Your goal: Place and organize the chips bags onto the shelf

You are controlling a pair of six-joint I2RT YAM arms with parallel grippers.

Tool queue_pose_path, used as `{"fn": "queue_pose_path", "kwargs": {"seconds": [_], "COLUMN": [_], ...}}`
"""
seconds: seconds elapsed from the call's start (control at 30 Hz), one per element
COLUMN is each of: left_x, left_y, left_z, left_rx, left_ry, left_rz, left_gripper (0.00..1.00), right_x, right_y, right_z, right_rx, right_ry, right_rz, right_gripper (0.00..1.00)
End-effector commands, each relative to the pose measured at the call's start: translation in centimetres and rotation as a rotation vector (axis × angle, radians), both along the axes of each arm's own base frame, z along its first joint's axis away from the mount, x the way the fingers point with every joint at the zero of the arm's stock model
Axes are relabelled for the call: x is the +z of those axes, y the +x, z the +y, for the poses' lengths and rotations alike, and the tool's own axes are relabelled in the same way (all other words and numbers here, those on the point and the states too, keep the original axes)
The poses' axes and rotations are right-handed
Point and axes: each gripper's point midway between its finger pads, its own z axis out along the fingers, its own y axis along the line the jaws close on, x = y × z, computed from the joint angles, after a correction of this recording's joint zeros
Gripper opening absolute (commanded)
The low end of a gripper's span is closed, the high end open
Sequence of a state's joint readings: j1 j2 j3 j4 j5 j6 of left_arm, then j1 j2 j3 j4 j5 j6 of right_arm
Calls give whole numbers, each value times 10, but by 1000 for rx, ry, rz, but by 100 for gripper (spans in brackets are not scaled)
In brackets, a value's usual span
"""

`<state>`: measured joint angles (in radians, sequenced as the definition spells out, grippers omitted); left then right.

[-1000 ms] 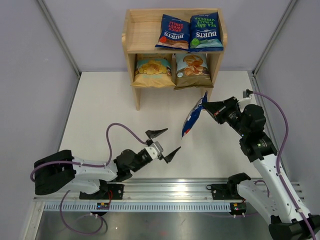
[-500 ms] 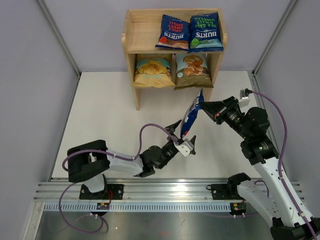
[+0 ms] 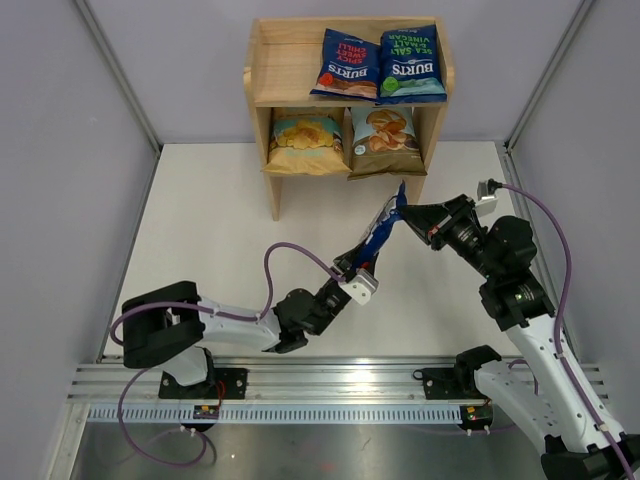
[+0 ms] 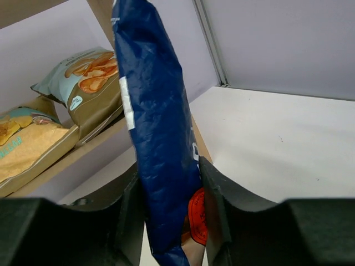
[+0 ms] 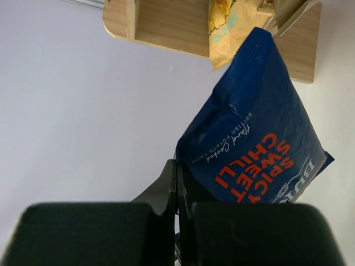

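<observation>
At the table's far edge: one light-wood shelf, two tiers, open front.
Upper tier: two dark-blue Burts bags lying flat side by side, red-lettered bag on the left, green-lettered bag on the right, bare wood to their left.
Lower tier: two larger bags, yellow bag on the left, light-blue-and-brown bag on the right.
In the air near the shelf's right leg: third Burts bag, dark blue, "Spicy Sweet Chilli" in red, hanging edge-on above the white table.
Bags counted: five, four shelved, one held.
Arms: two.
Right gripper: fingers pressed together, pinching the third Burts bag's upper end.
Left gripper: fingers closed against both faces of the bag's lower end.
Changed since a second ago: left gripper then spread wide, just short of the bag's lower end, now reached up and closed on it. Held bag shifted slightly leftward. Shelved bags unmoved.
</observation>
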<state>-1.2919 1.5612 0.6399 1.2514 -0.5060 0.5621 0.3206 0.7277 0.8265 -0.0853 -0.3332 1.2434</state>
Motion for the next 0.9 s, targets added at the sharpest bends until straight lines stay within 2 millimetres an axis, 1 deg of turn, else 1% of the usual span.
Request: {"fn": "queue_pose_path", "kwargs": {"seconds": [0.0, 0.03, 0.07, 0.1, 0.13, 0.17, 0.2, 0.23, 0.27, 0.3, 0.33, 0.37, 0.4, 0.43, 0.47, 0.5, 0.53, 0.57, 0.6, 0.63, 0.67, 0.7, 0.73, 0.77, 0.8, 0.87], "left_x": [89, 86, 85, 81, 82, 82, 77, 82, 81, 82, 79, 80, 78, 64, 74, 75, 70, 72, 85, 73, 81, 89, 84, 92, 96, 101], "left_y": [-13, -11, -11, -11, -12, -14, -16, -20, -22, -24, -24, -24, -25, -27, -21, -22, -19, -20, -24, -27, -22, -31, -36, -41, -47, -59], "left_z": [45, 47, 49, 50, 54, 55, 57, 60, 61, 61, 62, 64, 64, 61, 77, 82, 87, 90, 97, 91, 96, 97, 94, 94, 94, 93], "left_rx": [-4, 8, 8, 5, 0, -9, -26, -53, -74, -114, -157, -192, -244, -290, -283, -311, -322, -338, -368, -400, -397, -448, -492, -530, -574, -674], "left_ry": [-441, -443, -447, -446, -458, -463, -471, -473, -466, -495, -459, -463, -497, -447, -486, -525, -504, -506, -551, -488, -497, -507, -474, -475, -495, -481], "left_rz": [-88, -76, -72, -60, -55, -50, -30, -29, -18, 23, 43, 69, 139, 182, 176, 216, 234, 249, 270, 328, 334, 350, 383, 390, 427, 454], "left_gripper": [36, 29, 26, 24, 24, 21, 21, 19, 17, 12, 11, 11, 10, 10, 10, 10, 12, 12, 13, 13, 14, 14, 14, 14, 14, 15], "right_x": [16, 16, 16, 16, 19, 20, 17, 20, 18, 13, 13, 12, 8, 6, 11, 8, 10, 9, 12, 14, 15, 19, 20, 24, 30, 32], "right_y": [-6, -6, -6, -6, -8, -7, -7, -7, -6, -5, -5, -5, -5, -4, -5, -8, -9, -11, -19, -24, -29, -42, -47, -55, -72, -80], "right_z": [3, 2, 2, 1, 0, -1, -2, -4, -5, -7, -9, -10, -12, -14, -16, -15, -16, -15, -9, -6, -2, 8, 14, 19, 28, 36], "right_rx": [20, 18, 15, 12, 9, 3, -8, -16, -26, -39, -46, -51, -58, -63, -67, -50, -38, -21, 36, 72, 111, 199, 252, 306, 412, 496], "right_ry": [28, 30, 29, 24, 22, 10, -3, -13, -37, -57, -85, -109, -145, -179, -238, -279, -347, -381, -401, -423, -459, -453, -453, -449, -423, -384], "right_rz": [-64, -66, -67, -66, -75, -85, -76, -83, -89, -77, -96, -108, -104, -111, -160, -165, -224, -250, -300, -348, -408, -475, -516, -567, -645, -667], "right_gripper": [0, 0, 0, 0, 0, 4, 9, 14, 19, 35, 45, 56, 71, 76, 82, 86, 99, 99, 100, 99, 99, 99, 100, 99, 100, 99]}}
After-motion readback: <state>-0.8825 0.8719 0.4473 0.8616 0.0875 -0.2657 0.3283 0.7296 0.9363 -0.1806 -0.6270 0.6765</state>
